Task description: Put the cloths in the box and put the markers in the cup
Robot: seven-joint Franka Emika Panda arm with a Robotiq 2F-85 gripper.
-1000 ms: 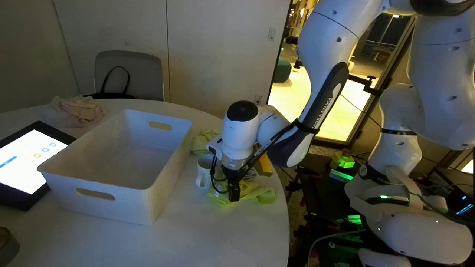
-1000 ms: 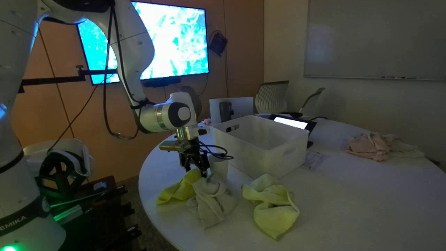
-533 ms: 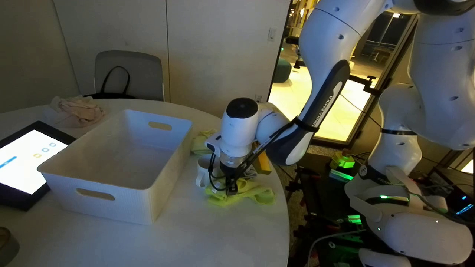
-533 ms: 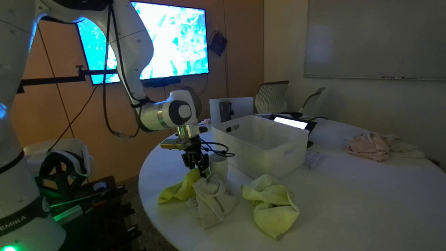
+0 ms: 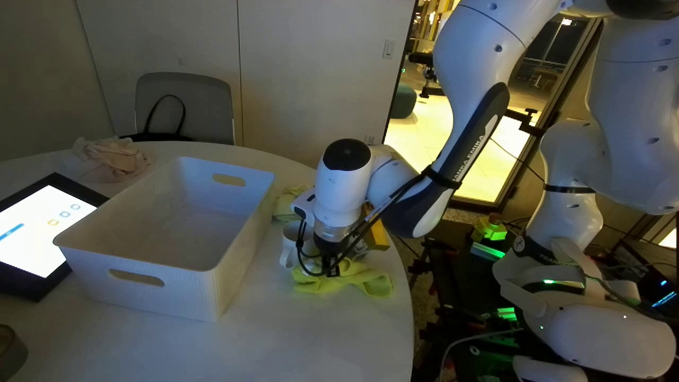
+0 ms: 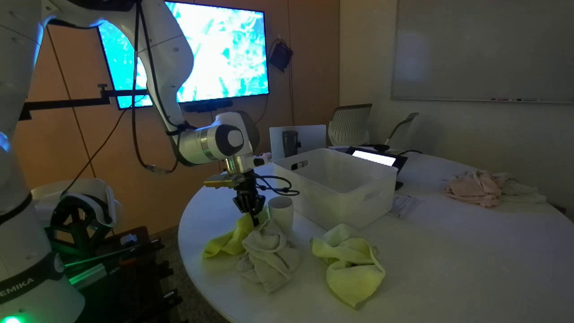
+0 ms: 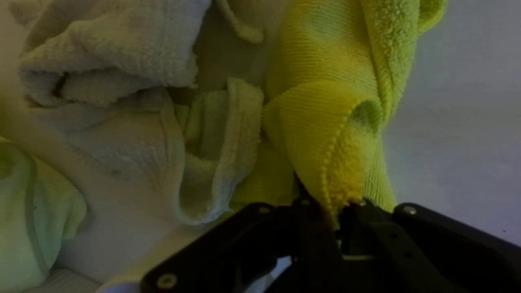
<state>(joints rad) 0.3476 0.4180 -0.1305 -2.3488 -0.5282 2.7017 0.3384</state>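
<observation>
My gripper (image 7: 331, 207) is shut on a folded corner of the bright yellow cloth (image 7: 325, 53) in the wrist view. The rest of that cloth lies on the table in both exterior views. Beside it, touching, is a crumpled grey-white cloth (image 6: 269, 255). A pale yellow-green cloth (image 6: 354, 269) lies farther along, near the box. Pink and whitish cloths (image 6: 475, 188) are heaped across the table. The white cup (image 6: 281, 215) stands upright right by my gripper (image 6: 254, 217). The white box (image 5: 159, 300) has handle slots and stands beyond the cup. The markers are on the whiteboard's tray.
A tablet with a lit screen (image 5: 48, 228) lies against the box's far side. Behind the box stand a dark tumbler (image 6: 290, 142) and a pale panel (image 6: 316, 134). The round table's edge (image 5: 409, 318) runs close to the arm. A round object (image 5: 11, 350) sits at one side.
The jaws have come together on the yellow cloth, drawing up its corner. My gripper has stayed at about the same height. The grey-white cloth has shifted a little.
</observation>
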